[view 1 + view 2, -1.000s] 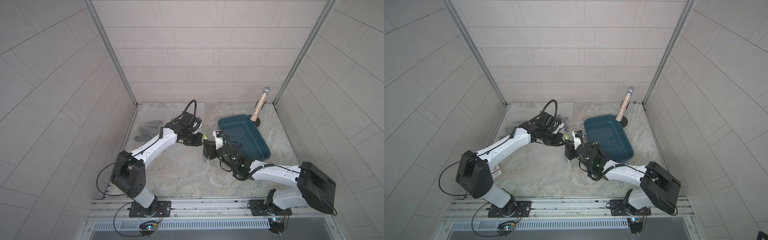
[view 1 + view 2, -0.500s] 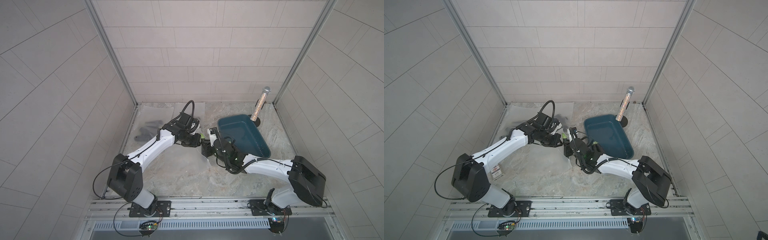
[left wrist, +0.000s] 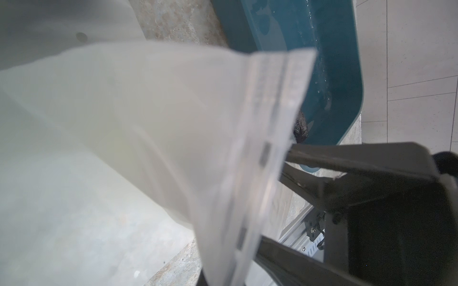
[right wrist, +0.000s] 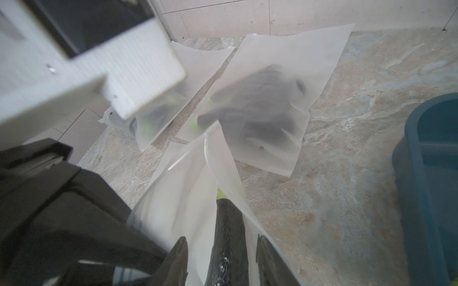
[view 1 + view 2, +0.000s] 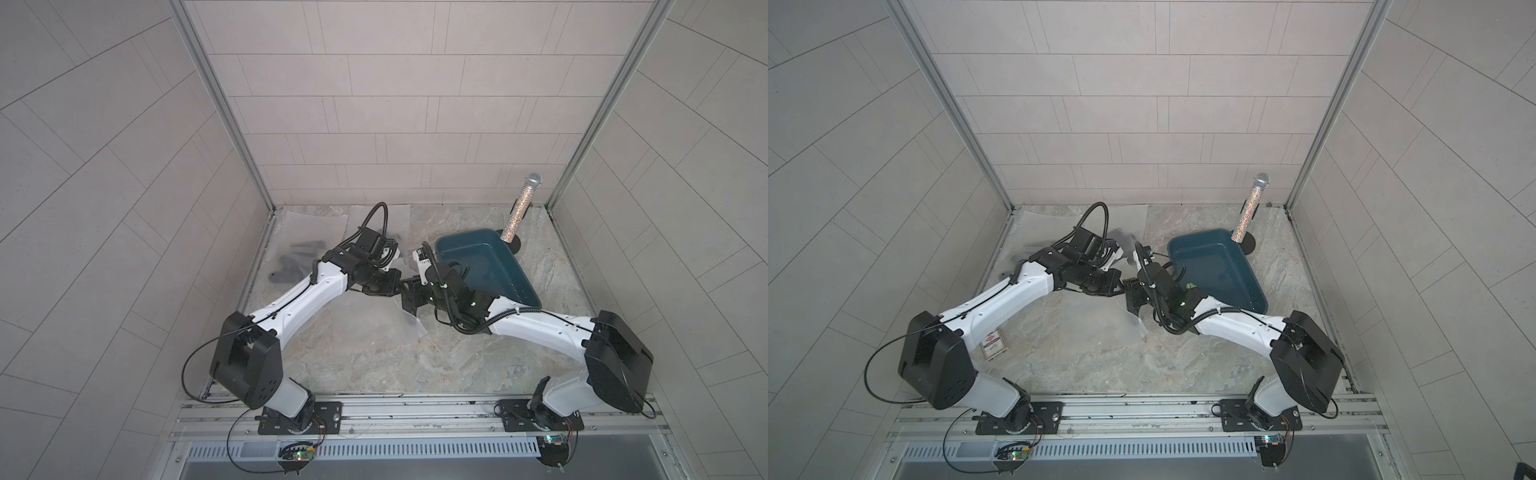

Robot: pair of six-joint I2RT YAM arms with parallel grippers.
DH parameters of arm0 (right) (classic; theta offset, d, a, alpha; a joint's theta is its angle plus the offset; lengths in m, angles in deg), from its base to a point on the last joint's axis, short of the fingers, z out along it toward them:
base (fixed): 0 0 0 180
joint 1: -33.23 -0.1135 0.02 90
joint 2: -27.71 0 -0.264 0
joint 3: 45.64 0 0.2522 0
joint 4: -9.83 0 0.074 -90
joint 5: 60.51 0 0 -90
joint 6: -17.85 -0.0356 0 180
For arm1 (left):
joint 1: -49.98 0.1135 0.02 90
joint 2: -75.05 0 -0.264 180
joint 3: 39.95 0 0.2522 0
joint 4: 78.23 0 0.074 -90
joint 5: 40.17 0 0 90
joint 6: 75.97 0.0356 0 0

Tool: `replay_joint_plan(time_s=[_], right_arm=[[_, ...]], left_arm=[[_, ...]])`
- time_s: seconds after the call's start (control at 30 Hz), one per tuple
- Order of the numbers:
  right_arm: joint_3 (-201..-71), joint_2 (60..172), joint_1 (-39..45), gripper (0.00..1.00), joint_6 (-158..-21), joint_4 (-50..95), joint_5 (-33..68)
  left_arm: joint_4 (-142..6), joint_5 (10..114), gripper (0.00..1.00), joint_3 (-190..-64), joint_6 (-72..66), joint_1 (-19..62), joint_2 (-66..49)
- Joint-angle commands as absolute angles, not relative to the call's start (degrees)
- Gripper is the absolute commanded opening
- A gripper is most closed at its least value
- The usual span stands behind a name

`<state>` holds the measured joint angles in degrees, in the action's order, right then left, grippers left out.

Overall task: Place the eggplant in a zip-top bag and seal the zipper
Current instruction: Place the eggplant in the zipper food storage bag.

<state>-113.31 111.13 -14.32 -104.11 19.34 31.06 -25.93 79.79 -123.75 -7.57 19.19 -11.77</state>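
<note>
My left pincer clenched on one frosted zip-top bag; right pincer released, straddling one dark eggplant inside. Two filled bags beyond.

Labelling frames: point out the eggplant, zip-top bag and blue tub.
eggplant (image 4: pixel 229 237): right wrist view, dark body.
zip-top bag (image 3: pixel 270 118): left wrist view, zipper strip.
blue tub (image 5: pixel 498 270): in a top view, bare floor.

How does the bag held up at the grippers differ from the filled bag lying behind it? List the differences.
The held bag hangs lifted from the left gripper, mouth open; the lying bag rests flat on the table. The held bag has one eggplant poking into its mouth; the lying bag holds a dark heap inside. Both are frosted, translucent plastic.
</note>
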Motion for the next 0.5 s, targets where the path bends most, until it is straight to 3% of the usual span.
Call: replay_joint_plan(time_s=[0.0, 0.47], right_arm=[[-113.63, 106.08, -11.53, 0.47, -104.51, 25.02, 29.11], [-105.37, 99.06, 13.20, 0.49, -103.55, 45.82, 25.66]], left_arm=[[-26.79, 79.41, 0.01, -123.22, -7.36, 19.01, -11.53], [-26.77, 78.93, 0.02, -123.07, -7.25, 18.97, -12.13]])
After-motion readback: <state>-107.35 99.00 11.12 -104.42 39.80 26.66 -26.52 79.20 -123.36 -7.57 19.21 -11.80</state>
